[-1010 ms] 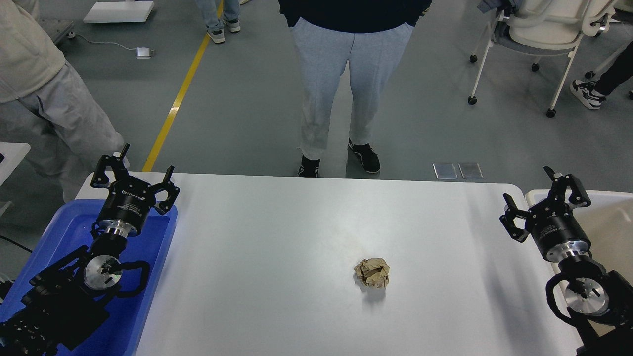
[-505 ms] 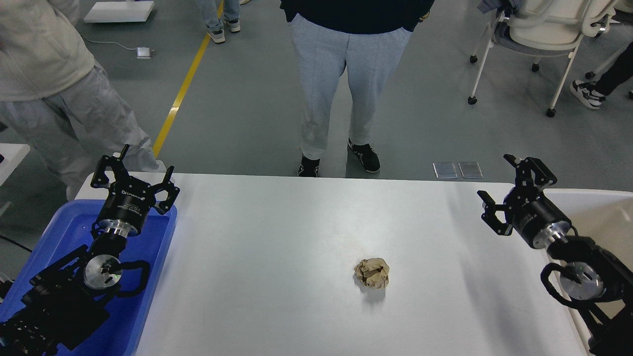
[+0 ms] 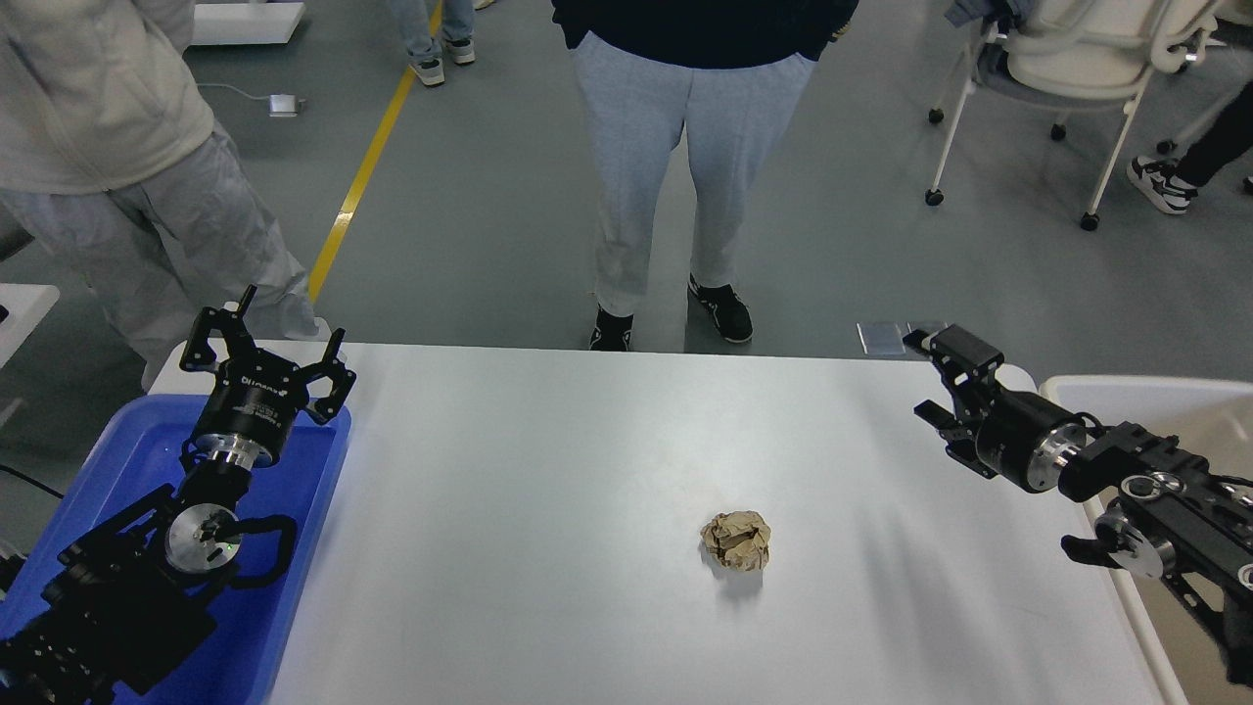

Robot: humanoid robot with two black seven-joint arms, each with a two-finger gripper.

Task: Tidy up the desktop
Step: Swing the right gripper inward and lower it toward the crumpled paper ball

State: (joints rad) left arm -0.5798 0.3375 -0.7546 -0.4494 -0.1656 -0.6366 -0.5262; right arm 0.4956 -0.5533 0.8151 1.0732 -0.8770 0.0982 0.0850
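Note:
The white desktop [image 3: 548,460] fills the middle of the head view. A crumpled ball of brown paper [image 3: 737,540] lies on it, right of centre. My left gripper [image 3: 266,338] is open and empty, held above the far end of the blue tray [image 3: 294,587]. My right gripper [image 3: 928,377] is open and empty, over the desktop's far right corner, well up and to the right of the paper ball.
An off-white rimmed bin [image 3: 1155,392] stands beside the desktop's right edge, under my right arm. A person in grey trousers [image 3: 666,157] stands at the far edge, another person [image 3: 147,196] at the far left corner. A chair [image 3: 1057,69] is at the back right.
My right gripper has swung left and away from above the off-white bin to over the desktop's far right corner. The left arm has not moved. The person at left stepped closer.

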